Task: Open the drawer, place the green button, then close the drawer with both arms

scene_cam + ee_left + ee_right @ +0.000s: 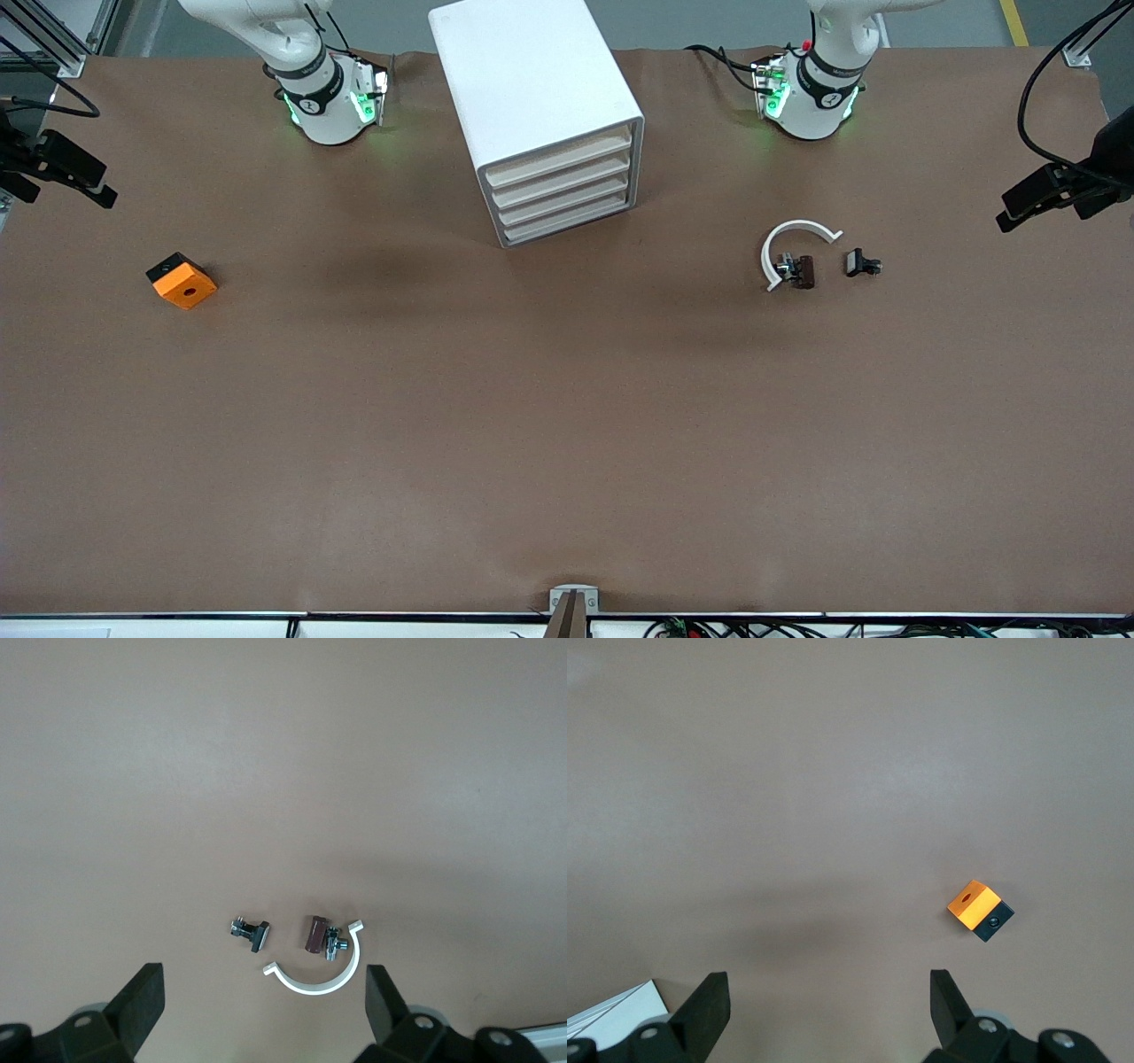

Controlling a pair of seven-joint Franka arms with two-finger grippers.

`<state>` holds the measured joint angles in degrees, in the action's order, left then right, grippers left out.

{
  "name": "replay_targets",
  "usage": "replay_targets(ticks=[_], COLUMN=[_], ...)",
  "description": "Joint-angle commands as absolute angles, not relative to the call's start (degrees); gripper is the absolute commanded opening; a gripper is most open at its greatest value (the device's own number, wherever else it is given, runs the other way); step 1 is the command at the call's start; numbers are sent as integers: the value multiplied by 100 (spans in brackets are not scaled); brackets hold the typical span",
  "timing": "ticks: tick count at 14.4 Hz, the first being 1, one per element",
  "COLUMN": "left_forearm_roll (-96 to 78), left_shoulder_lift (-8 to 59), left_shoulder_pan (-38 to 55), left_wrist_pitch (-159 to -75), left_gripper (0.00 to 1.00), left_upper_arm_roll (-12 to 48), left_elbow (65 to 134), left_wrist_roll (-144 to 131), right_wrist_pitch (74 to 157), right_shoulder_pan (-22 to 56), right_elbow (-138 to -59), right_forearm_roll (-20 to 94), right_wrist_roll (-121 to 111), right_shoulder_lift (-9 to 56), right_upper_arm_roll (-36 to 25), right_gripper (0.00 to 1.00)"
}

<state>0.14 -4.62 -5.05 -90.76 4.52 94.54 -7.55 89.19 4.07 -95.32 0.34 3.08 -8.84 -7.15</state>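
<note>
**Nothing started: all drawers shut, right arm waiting, left arm moving**

Toward the right arm's end of the tabletop (567, 425) an orange block (182, 280) with a black hole lies by itself, well apart from everything else. The right gripper (828, 1005) hangs high over bare surface near that block with its fingers (709, 1010) spread wide and nothing between them; this arm waits.

At the middle, close to the robots' bases, the white cabinet (532, 89) stands with four cream drawer fronts stacked one above the other. Every drawer (560, 162) sits flush, so the opening step is not yet done.

Toward the left arm's end lie a white curved band (793, 244), a dark clip piece (800, 270) touching it, and a second small black piece (861, 263) just beside them. The left gripper (266, 1010) hangs over this group, fingers (383, 1005) spread and empty.

No green-capped button can be made out anywhere; whether one of the dark pieces is it, I cannot tell. By this reckoning all three steps remain: opening a drawer, placing the button, closing it.
</note>
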Motion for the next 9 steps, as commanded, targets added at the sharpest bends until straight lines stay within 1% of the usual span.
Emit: replay_targets(ticks=[1,3,9], left_forearm_roll=[9,18,18], left_shoulder_lift=[-615,-598,-528], left_shoulder_pan=[-501,-501,-492], left_wrist_pitch=[-9044,-9070,-9070], left_gripper=[100,100,100], left_upper_arm_roll=[659,764,773], left_elbow=[9606,9606,9554], left_wrist_roll=[-650,-650,-650], right_wrist_pitch=[8833,8833,8833], right_shoulder_pan=[299,299,299], right_elbow=[-9317,-9308,-9308], right_forearm_roll=[-53,-53,-53], right_wrist_roll=[264,264,264], right_shoulder_lift=[-817,-817,-817], right_upper_arm_roll=[-642,-642,-642], right_gripper=[100,100,100])
